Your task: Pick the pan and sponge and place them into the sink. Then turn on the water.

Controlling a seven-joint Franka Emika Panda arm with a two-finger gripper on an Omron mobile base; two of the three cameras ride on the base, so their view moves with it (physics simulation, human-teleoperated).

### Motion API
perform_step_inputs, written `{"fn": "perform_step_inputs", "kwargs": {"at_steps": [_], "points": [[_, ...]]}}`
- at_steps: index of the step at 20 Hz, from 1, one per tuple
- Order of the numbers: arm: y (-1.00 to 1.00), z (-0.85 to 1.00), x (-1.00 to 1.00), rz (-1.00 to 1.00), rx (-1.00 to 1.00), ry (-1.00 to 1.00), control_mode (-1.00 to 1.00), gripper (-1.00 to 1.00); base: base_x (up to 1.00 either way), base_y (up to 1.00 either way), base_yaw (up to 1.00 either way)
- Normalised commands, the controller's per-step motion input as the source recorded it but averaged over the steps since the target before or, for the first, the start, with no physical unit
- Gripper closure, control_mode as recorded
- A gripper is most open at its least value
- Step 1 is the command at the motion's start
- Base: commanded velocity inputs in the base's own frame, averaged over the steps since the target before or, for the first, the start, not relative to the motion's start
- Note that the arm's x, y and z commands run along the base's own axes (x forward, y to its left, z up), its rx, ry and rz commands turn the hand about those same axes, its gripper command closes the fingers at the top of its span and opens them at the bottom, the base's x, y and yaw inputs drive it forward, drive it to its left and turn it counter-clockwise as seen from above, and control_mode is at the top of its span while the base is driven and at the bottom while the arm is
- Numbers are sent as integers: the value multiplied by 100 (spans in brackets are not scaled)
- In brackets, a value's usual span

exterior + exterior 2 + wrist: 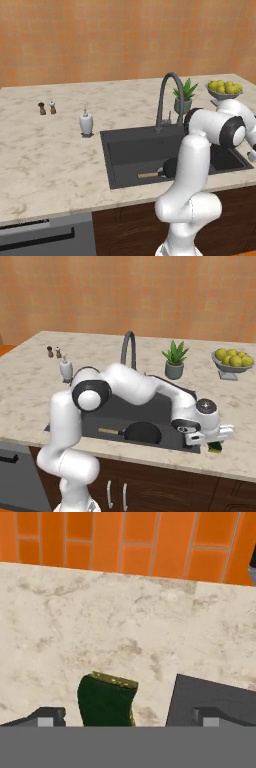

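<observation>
The pan [142,432], black with a wooden handle [109,431], lies on the floor of the dark sink [165,401]; in the left base view the pan [168,167] is half hidden behind my arm. A dark green sponge [216,447] sits on the counter just right of the sink's front right corner. My gripper [219,439] hangs low right over it. In the hand view the gripper [126,717] is open, and the sponge [106,701] lies between the fingertips [47,717], nearer the left one. The gooseneck faucet [167,95] rises behind the basin.
A potted plant [174,362] and a bowl of lemons [232,362] stand behind and to the right of the sink. A soap dispenser [86,123] and two small shakers [47,107] sit on the left counter. The sink's corner [215,697] lies beside the sponge.
</observation>
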Motion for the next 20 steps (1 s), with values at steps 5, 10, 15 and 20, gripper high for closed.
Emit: {"fn": "perform_step_inputs", "kwargs": {"at_steps": [5,10,15,20], "points": [[-36,-17,34,0,5,0,-100,-100,0,0,0],[-20,-20,39,0,0,1,-100,-100,0,0,0],[-1,-45,42,0,0,9,-100,-100,0,0,0],[-26,-68,27,0,5,9,-100,-100,0,0,0]]}}
